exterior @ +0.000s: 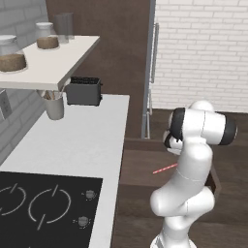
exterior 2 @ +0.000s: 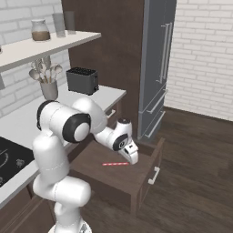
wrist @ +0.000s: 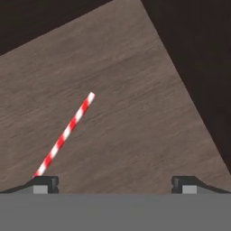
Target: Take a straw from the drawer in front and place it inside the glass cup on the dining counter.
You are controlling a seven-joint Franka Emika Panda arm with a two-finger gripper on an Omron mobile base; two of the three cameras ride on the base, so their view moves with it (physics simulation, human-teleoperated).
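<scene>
The dark brown drawer [exterior 2: 152, 170] stands pulled out below the counter. A thin red-and-white striped straw [exterior 2: 115, 164] lies flat on its wooden floor [wrist: 135, 113]. My gripper [exterior 2: 133, 157] hangs just above the drawer floor, pointing down, right beside the straw's near end. In the hand view the straw [wrist: 65, 135] runs diagonally from the middle to the left fingertip [wrist: 45, 182]. My gripper [wrist: 115, 185] is open, with nothing between its fingers. From the left base view the straw [exterior: 164, 168] pokes out beside my arm. The glass cup and the dining counter are out of view.
A white counter [exterior: 82, 140] with a black cooktop [exterior: 43, 203] lies to the left, carrying a dark toaster [exterior 2: 83, 80] and a utensil pot [exterior 2: 48, 89]. A shelf [exterior: 53, 60] with jars hangs above. A tall grey fridge [exterior 2: 157, 59] stands behind the drawer; wooden floor [exterior 2: 195, 173] lies to the right.
</scene>
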